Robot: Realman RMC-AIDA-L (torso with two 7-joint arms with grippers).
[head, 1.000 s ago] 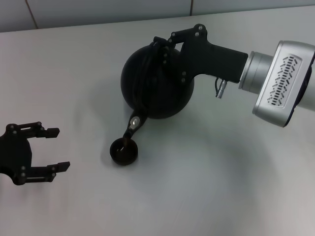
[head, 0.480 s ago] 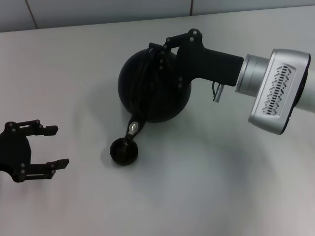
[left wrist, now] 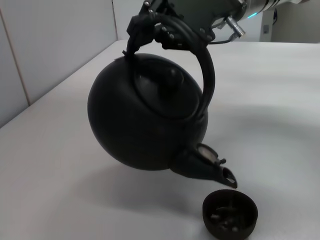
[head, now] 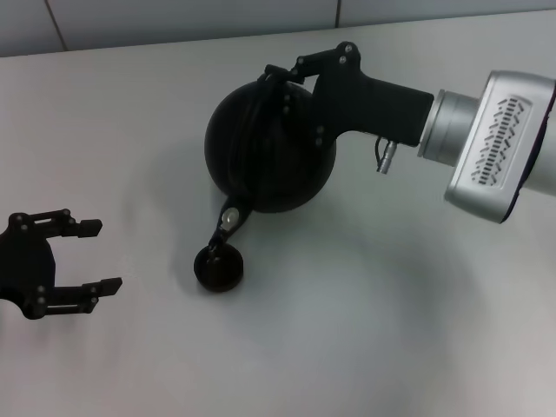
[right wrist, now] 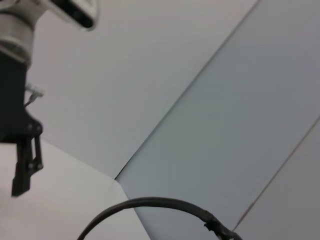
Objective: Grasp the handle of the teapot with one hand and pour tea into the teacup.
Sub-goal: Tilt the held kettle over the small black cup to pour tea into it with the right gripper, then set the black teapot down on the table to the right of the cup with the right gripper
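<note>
Teapot: one round black teapot (head: pixel 269 148), near the middle of the head view, lifted clear of the table and tipped so its spout (head: pixel 224 228) points down toward 7 o'clock; the left wrist view (left wrist: pixel 147 117) shows its shadow on the table beneath it.
Handle: one arched black hoop (left wrist: pixel 197 60) over the lid, caught at its top by the right gripper.
Teacup: one small black cup (head: pixel 219 268) standing on the table at 7 o'clock from the teapot, directly under the spout tip; the spout mouth hangs just above its rim (left wrist: pixel 230 214), apart from it.
Right gripper: (head: pixel 280 80) reaches in from 3 o'clock, fingers closed around the top of the handle, carrying the teapot.
Left gripper: (head: pixel 95 256) at 9 o'clock in the head view, low by the table, well apart from the cup, its two fingers spread wide with nothing between them.
Table: one plain white surface (head: pixel 391 330), with a pale wall along its far edge at 12 o'clock.
</note>
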